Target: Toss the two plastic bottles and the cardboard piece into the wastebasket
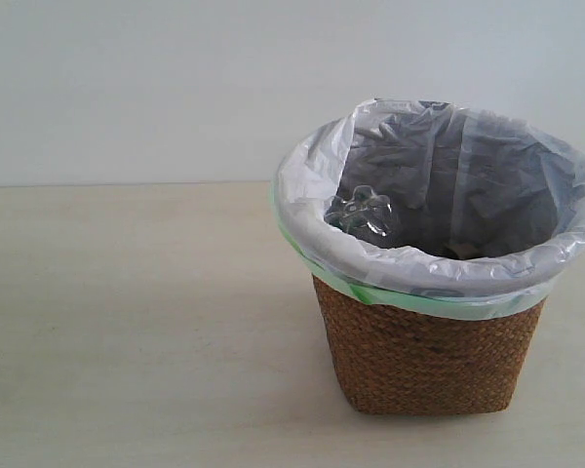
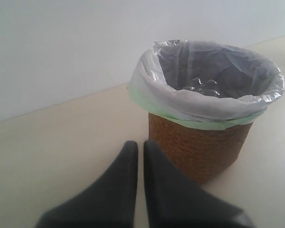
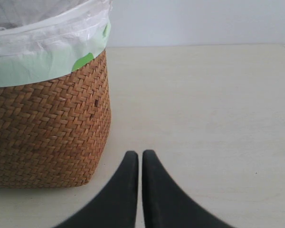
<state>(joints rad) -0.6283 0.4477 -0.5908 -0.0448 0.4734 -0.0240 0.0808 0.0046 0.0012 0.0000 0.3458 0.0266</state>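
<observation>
On pale beige tabletop point(image 1: 127, 341), wicker wastebasket point(image 1: 429, 356), plain white wall point(image 1: 127, 88) behind

All three cameras face the wastebasket point(image 1: 429, 361), the right wrist's nearest and lowest.

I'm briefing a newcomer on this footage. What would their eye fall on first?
The brown wicker wastebasket, lined with a white plastic bag with a green edge, dominates the right of the exterior view on a pale table. Inside, by its left wall in that view, a clear plastic bottle glints. In the wrist views the dark fingers of the left gripper and right gripper are pressed shut, empty.
</observation>
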